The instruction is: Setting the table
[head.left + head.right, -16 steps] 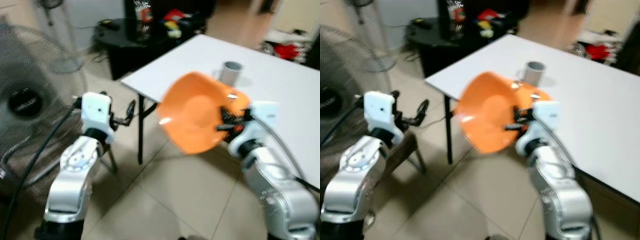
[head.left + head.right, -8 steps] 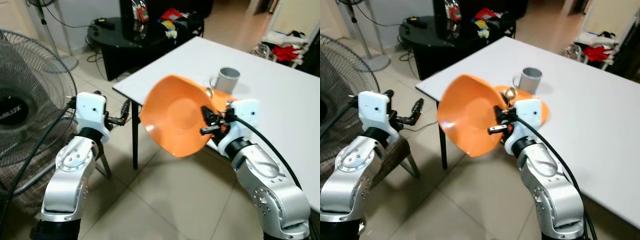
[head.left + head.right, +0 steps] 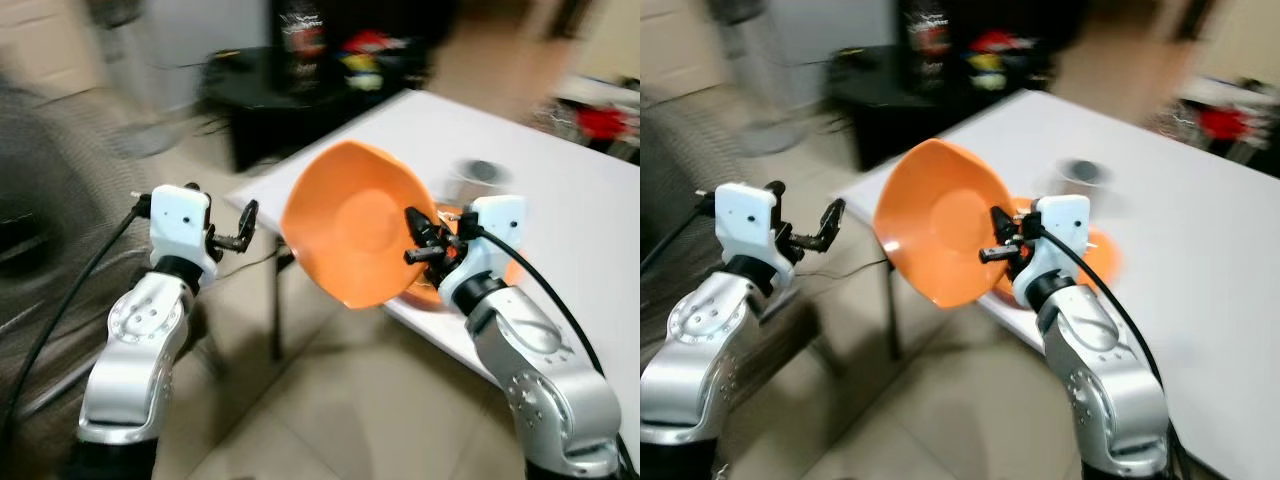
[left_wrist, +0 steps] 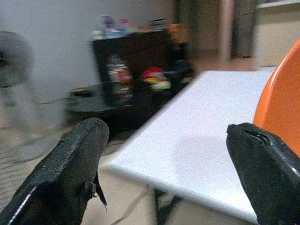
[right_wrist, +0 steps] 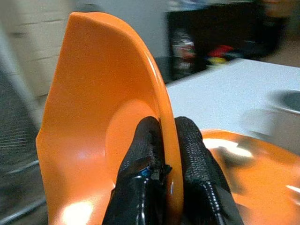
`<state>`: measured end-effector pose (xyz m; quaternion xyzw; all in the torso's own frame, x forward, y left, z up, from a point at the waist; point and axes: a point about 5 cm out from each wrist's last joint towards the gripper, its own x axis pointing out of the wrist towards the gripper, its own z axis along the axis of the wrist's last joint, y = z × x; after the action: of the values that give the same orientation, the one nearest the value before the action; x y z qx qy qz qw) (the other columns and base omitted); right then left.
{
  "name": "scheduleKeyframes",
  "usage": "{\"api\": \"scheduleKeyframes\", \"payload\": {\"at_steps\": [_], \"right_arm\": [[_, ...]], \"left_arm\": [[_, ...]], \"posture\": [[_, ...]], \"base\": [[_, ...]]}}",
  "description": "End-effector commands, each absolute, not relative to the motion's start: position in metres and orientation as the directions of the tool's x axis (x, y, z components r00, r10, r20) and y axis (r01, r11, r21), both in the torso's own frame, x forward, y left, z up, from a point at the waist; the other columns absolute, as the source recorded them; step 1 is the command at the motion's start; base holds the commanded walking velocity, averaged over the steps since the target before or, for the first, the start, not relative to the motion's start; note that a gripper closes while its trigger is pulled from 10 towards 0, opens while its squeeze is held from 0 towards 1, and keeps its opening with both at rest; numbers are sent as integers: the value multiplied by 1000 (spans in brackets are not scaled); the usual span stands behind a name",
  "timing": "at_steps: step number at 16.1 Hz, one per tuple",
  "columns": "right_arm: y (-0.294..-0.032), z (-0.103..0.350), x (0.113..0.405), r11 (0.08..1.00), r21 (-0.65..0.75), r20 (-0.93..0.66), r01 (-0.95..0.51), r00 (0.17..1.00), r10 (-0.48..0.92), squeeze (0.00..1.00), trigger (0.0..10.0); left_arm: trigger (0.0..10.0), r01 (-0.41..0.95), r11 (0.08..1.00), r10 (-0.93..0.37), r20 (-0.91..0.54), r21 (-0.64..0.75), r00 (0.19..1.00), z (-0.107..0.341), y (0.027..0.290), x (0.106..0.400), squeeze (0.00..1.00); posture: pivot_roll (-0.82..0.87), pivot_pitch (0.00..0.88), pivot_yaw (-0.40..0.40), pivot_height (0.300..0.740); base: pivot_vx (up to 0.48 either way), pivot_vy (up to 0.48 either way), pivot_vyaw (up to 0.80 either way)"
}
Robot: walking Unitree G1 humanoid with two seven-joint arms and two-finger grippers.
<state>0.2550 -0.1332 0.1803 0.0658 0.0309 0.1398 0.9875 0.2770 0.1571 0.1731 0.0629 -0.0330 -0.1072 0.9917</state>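
My right gripper (image 3: 418,243) is shut on the rim of an orange bowl (image 3: 352,222), which stands tilted on its edge in the air over the near corner of the white table (image 3: 560,190). In the right wrist view the two black fingertips (image 5: 151,133) pinch the bowl's rim (image 5: 93,117). An orange plate (image 5: 248,164) lies on the table just behind the bowl, with a grey mug (image 3: 481,176) beyond it. My left gripper (image 3: 240,222) is open and holds nothing, out over the floor to the left of the table corner.
A low black table (image 3: 290,80) with bottles and coloured clutter stands beyond the white table. A large floor fan (image 3: 30,210) is blurred at the far left. Red items (image 3: 605,122) sit at the far right. Tiled floor (image 3: 330,420) lies below the arms.
The whole view has shifted and blurred, so the camera moved. The bowl stays tilted in the right gripper, now a little nearer the table. The left gripper stays open.
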Motion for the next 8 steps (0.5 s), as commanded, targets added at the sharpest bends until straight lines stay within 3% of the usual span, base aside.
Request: {"api": "scheduleKeyframes", "payload": {"at_steps": [1,8], "right_arm": [[-137,191,254,953,151,8,-264,964,266,0,10000],[-140,194,252,935,234,17,-268,962,271,0,10000]], "left_arm": [[10000,232,961,-242,57,149,969,176,154,279,0],[10000,251,954,-262,50,163,964,176,157,280,0]], "posture": [[48,0,4,740],[40,0,10,740]], "base": [[341,0,-800],[332,0,-800]]}}
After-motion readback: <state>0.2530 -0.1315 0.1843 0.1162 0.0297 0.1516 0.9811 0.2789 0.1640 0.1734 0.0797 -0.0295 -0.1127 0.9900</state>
